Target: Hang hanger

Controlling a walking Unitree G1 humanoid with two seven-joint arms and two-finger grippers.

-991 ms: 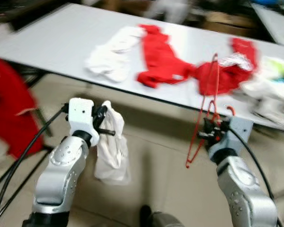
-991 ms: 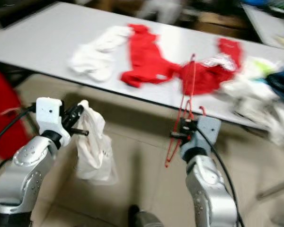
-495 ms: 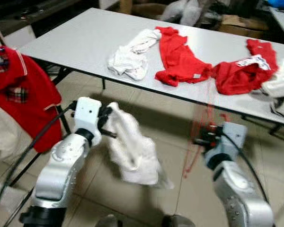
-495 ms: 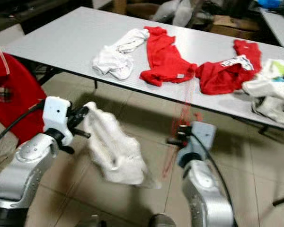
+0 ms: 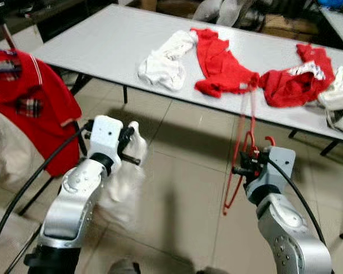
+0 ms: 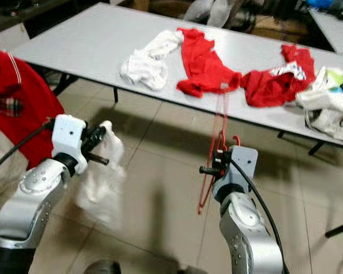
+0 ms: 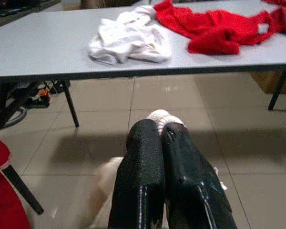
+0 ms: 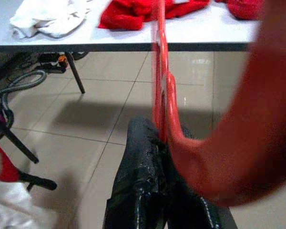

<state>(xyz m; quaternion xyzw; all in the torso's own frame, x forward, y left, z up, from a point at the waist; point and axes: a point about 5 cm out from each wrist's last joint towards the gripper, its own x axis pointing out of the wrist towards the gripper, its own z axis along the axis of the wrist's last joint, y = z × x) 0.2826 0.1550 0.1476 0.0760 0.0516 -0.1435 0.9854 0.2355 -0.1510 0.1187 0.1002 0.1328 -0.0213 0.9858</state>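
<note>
Holding the red hanger upright, my right gripper is clamped on it, before the table. My left gripper pinches a white cloth.

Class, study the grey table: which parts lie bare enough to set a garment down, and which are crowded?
The table's left end is bare, from its corner up to the white cloth. From there rightward it is crowded: red shirt, a second red garment and light clothes at the right end.
</note>
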